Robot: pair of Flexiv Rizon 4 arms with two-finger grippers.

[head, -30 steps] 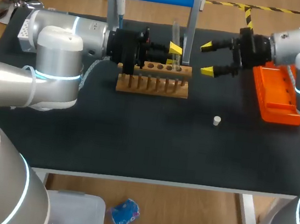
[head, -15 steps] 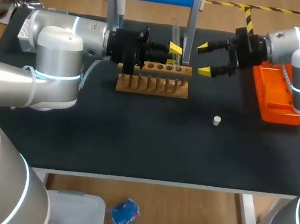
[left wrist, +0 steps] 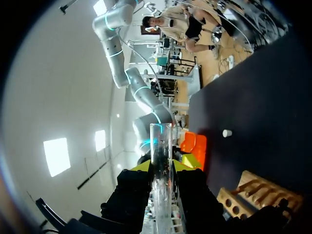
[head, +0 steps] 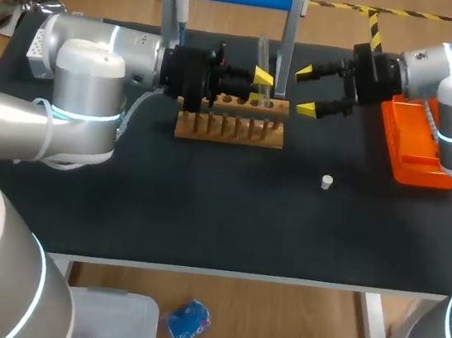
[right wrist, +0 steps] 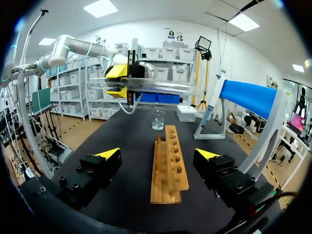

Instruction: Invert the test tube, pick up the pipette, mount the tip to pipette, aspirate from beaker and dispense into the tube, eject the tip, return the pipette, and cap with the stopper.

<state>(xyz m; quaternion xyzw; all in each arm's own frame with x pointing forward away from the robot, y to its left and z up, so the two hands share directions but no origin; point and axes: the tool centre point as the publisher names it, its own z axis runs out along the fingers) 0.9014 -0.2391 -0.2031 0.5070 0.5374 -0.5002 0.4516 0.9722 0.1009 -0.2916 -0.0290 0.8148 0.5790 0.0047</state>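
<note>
Dark surface [head: 203, 216] below, I see the test tube [head: 263, 53] clamped in my left gripper [head: 260, 86] above the wooden rack [head: 230, 128]. My right gripper [head: 306, 89] hangs wide open beside it. Only the right wrist view shows the beaker [right wrist: 158, 119] past the rack.

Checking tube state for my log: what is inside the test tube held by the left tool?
The test tube looks clear and empty along its visible length; the stretch between the fingers of the left tool is covered.
</note>
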